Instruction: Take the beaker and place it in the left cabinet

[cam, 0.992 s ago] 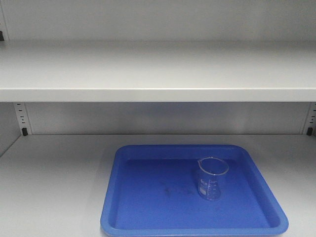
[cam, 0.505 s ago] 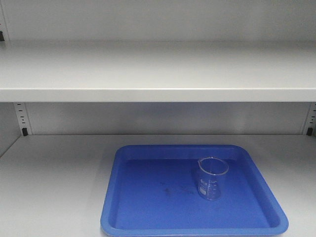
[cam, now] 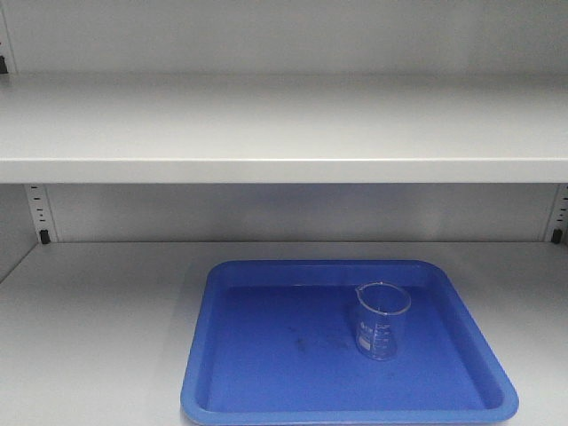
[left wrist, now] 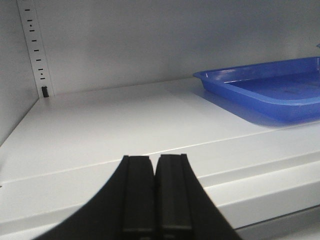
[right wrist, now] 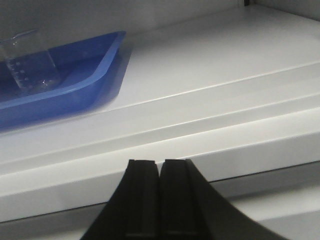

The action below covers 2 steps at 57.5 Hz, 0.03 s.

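Beaker [cam: 382,320]: small clear glass, pour spout at rim, white printed graduation marks; stands upright in the blue tray [cam: 266,390], right of the tray's centre, toward the back half. Looks to hold nothing. Also seen in the right wrist view [right wrist: 29,61], at the far left, behind the tray's near rim.
Blue tray: shallow, rounded corners, raised rim; sits flat on the lower shelf [cam: 98,328], right of the shelf's middle. Faint dark smudges on its floor, left of the beaker. In the left wrist view the tray [left wrist: 260,92] shows at the far right, its corner pointing inward.
Left cabinet [cam: 284,133]: pale grey; 2 wide flat shelves visible in the front view — upper one across the top half, lower one carrying the tray. Slotted rails w/ black clips at both back corners; left rail [cam: 36,213] clearest, also visible in the left wrist view [left wrist: 36,50].
Left gripper [left wrist: 155,197]: black fingers pressed together, nothing between them; sits low in front of the lower shelf's front edge, well apart from the tray.
Right gripper [right wrist: 159,200]: black fingers pressed together, nothing held; low, in front of the shelf's front lip — tray and beaker off to its left, well apart.
Contact: neither gripper touches beaker, tray or shelf, as far as the views show.
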{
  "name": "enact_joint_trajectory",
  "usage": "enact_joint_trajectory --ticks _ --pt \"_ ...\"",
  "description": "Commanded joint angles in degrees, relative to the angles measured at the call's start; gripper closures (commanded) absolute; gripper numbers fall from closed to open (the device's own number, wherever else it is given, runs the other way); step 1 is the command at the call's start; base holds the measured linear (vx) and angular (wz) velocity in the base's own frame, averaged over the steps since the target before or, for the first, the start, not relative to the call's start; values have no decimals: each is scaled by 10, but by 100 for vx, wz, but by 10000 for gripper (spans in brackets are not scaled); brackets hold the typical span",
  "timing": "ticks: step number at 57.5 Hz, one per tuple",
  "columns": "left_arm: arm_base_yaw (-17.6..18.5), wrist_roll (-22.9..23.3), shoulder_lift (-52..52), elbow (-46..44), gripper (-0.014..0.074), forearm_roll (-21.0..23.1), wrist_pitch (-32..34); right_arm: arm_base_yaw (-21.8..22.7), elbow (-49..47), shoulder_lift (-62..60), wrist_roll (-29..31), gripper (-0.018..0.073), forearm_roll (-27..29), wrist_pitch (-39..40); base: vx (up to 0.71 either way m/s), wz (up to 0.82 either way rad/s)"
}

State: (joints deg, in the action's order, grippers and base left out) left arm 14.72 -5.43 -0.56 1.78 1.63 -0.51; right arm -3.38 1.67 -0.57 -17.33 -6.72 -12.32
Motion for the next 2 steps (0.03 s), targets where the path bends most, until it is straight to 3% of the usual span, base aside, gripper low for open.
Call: enact_joint_trajectory --ticks 1,2 --pt "2 2 -11 9 595 5 48 4 4 -10 1 568 -7 45 0 0" --pt "2 2 -11 9 595 5 48 4 4 -10 1 568 -7 45 0 0"
